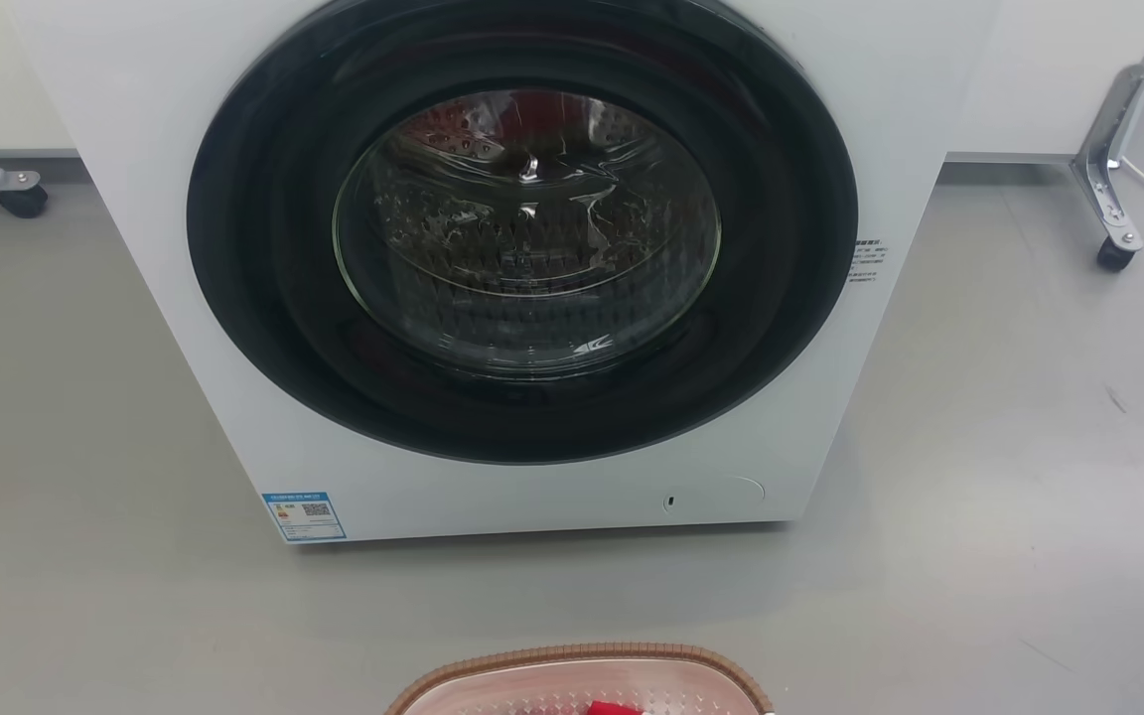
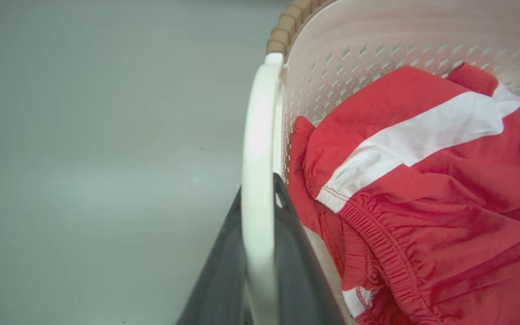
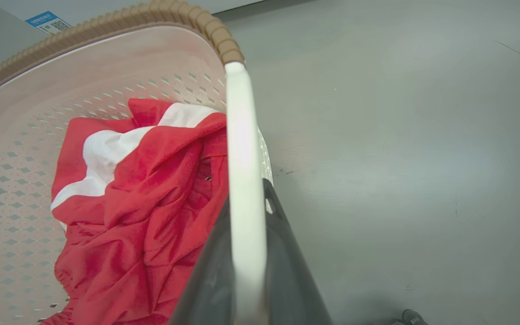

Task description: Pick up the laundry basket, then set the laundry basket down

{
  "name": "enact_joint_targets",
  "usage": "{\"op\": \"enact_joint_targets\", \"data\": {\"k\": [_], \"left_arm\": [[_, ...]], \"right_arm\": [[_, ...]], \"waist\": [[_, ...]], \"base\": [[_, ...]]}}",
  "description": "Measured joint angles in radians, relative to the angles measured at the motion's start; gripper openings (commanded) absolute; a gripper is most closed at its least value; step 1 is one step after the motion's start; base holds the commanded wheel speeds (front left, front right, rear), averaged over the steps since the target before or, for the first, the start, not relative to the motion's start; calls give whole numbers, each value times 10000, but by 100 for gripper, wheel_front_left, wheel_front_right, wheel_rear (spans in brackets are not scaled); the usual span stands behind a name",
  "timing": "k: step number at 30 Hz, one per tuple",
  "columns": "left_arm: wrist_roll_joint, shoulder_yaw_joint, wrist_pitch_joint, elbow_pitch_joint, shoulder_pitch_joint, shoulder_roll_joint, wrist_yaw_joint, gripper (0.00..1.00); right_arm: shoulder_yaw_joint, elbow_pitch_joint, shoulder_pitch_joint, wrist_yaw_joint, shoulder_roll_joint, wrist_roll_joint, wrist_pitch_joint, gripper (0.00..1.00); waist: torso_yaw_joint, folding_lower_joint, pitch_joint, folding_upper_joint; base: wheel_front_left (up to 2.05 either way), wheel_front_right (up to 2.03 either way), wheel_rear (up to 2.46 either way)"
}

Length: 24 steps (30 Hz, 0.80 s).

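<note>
Pinched the laundry basket's (image 1: 582,657) white handles (image 2: 260,113) in left gripper (image 2: 260,189) and right gripper (image 3: 246,194), open floor (image 3: 400,158) alongside, washer (image 1: 493,497) across upper frame.

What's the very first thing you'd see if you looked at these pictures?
The big white washer with its round dark door, straight ahead in the head view. Next, the bright red and white garment crumpled inside the laundry basket, which sits just in front of the washer. The left gripper straddles one white handle of the basket, and the right gripper straddles the other.
</note>
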Motion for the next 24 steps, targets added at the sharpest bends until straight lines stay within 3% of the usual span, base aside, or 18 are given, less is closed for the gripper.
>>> {"op": "enact_joint_targets", "data": {"k": [24], "left_arm": [[-320,-201,8,19,35,17,4,0]], "right_arm": [[614,167,-80,0,-4,767,-105,0]], "waist": [[-78,0,33,0]], "base": [[0,0,0]]}}
